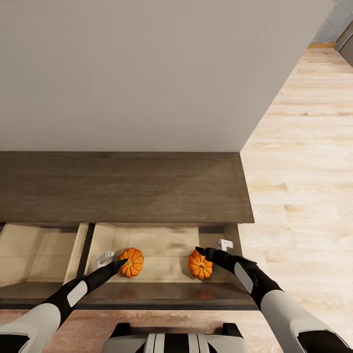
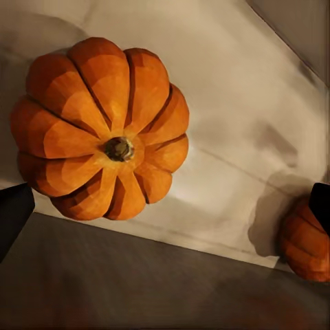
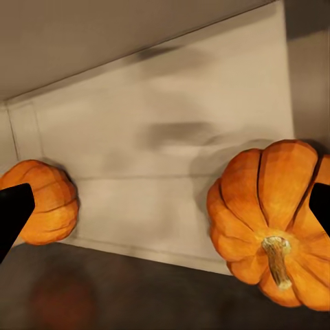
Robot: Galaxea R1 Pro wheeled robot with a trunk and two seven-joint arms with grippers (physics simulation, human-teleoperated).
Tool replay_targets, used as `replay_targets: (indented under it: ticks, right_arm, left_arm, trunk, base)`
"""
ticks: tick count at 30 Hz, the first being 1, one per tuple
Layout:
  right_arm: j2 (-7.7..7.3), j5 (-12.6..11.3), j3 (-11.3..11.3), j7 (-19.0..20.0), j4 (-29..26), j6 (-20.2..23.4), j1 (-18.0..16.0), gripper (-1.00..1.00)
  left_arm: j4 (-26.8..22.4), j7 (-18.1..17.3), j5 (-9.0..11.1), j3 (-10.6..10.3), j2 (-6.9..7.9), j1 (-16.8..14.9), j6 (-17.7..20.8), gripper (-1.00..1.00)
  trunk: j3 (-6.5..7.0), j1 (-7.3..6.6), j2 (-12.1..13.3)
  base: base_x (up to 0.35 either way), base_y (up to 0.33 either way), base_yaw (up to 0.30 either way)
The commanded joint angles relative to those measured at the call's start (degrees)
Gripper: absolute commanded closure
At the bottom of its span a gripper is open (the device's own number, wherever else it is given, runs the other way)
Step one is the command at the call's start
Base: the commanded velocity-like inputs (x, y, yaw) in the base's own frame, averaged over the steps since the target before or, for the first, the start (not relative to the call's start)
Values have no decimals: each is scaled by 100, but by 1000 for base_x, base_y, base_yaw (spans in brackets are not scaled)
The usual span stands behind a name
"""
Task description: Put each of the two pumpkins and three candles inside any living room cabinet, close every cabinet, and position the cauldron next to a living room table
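Two orange ribbed pumpkins lie on the light tan floor of an open drawer [image 1: 162, 242] of the dark-brown cabinet [image 1: 122, 186]. My left gripper [image 1: 116, 265] is open with its tips beside the left pumpkin [image 1: 132, 262], which looms large in the left wrist view [image 2: 103, 130]. My right gripper [image 1: 202, 252] is open over the right pumpkin [image 1: 200, 265], seen close with its stem in the right wrist view [image 3: 275, 220]. Each wrist view also catches the other pumpkin [image 2: 306, 240] [image 3: 41, 199]. Neither pumpkin is held. The candles and the cauldron are out of view.
A second drawer [image 1: 34, 250] stands open to the left. Small white fittings [image 1: 225, 243] [image 1: 104, 257] sit on my wrists. A pale wall [image 1: 147, 73] rises behind the cabinet. Light wood floor [image 1: 304, 171] stretches to the right. My base [image 1: 176, 340] is a little back from the drawer front.
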Motion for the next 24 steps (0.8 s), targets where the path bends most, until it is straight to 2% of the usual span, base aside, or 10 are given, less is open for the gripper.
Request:
replay_targets:
  ticks: [1, 7, 8, 10, 17, 24]
  right_arm:
    - [-5, 2, -1, 0, 2, 0, 0, -100]
    - [-6, 10, 2, -1, 6, 280, 1, -100]
    - [-39, 43, 35, 32, 40, 311, 35, -100]
    - [-38, 112, 101, 96, 105, 357, 75, -100]
    - [-36, 170, 265, -67, 304, 265, 138, -100]
    - [-39, 171, 275, -118, 304, 270, 141, -100]
  left_arm:
    - [-1, 0, -1, -2, -5, 0, 2, -100]
    - [12, 5, 1, -8, -102, -1, 5, -100]
    - [-22, -28, 10, -42, -68, 8, 39, -100]
    - [-10, -93, 16, -47, -101, 8, 103, -100]
    - [42, 3, 19, 33, -131, 8, -88, -100]
    - [33, 6, 19, 27, -127, 8, -105, -100]
  trunk:
    - [19, -23, 42]
    - [126, -154, 282]
    - [126, -154, 281]
    - [126, -154, 281]
    - [126, -154, 281]
    - [251, -307, 562]
  base:
    - [0, 0, 0]
    - [0, 0, 0]
    - [0, 0, 0]
    - [0, 0, 0]
    - [0, 0, 0]
    - [0, 0, 0]
